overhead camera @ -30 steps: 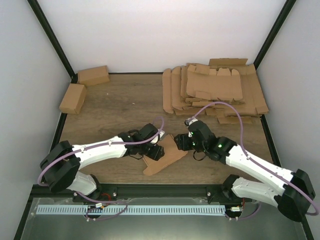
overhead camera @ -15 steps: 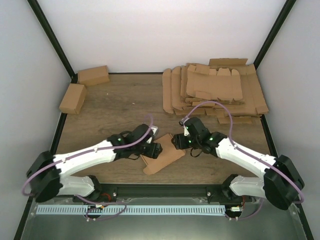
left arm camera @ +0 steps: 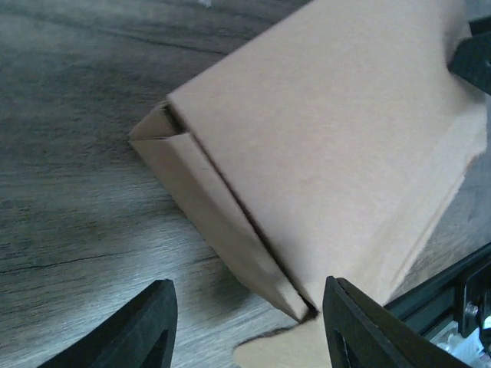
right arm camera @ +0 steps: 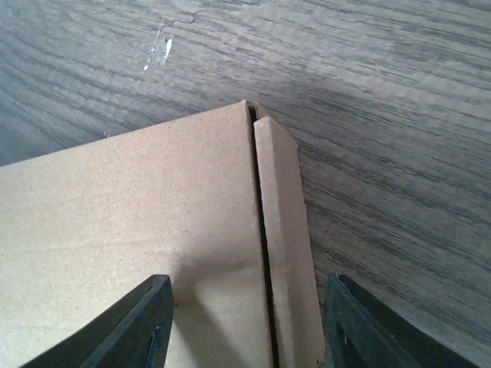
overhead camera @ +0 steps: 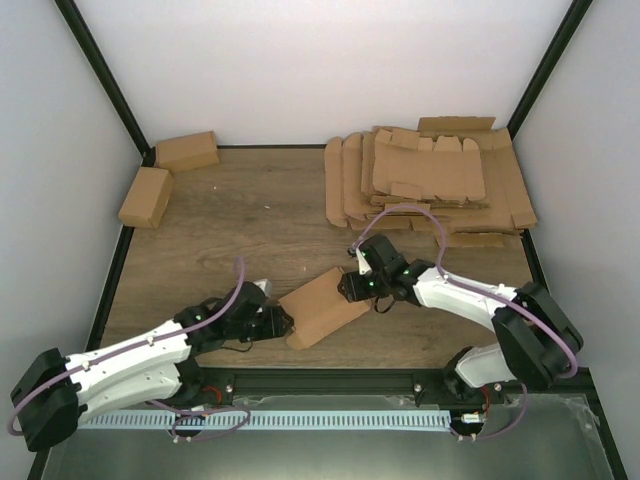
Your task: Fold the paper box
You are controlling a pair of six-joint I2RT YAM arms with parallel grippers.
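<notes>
Wooden table (overhead camera: 250,215) carries a heap of flat blanks (overhead camera: 430,175) at its far right. Your paper box (overhead camera: 322,305) lies part-folded near the front edge, centre. Your left claw (overhead camera: 283,324) stands apart at its left end, and your right claw (overhead camera: 347,287) stands apart over its right end.

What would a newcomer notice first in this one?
The half-folded cardboard box lies near the front of the table, with the left arm and the right arm stretched in from either side, jaws open at its ends. Behind, a heap of flat blanks fills the far right corner and two closed boxes sit at the far left.
</notes>
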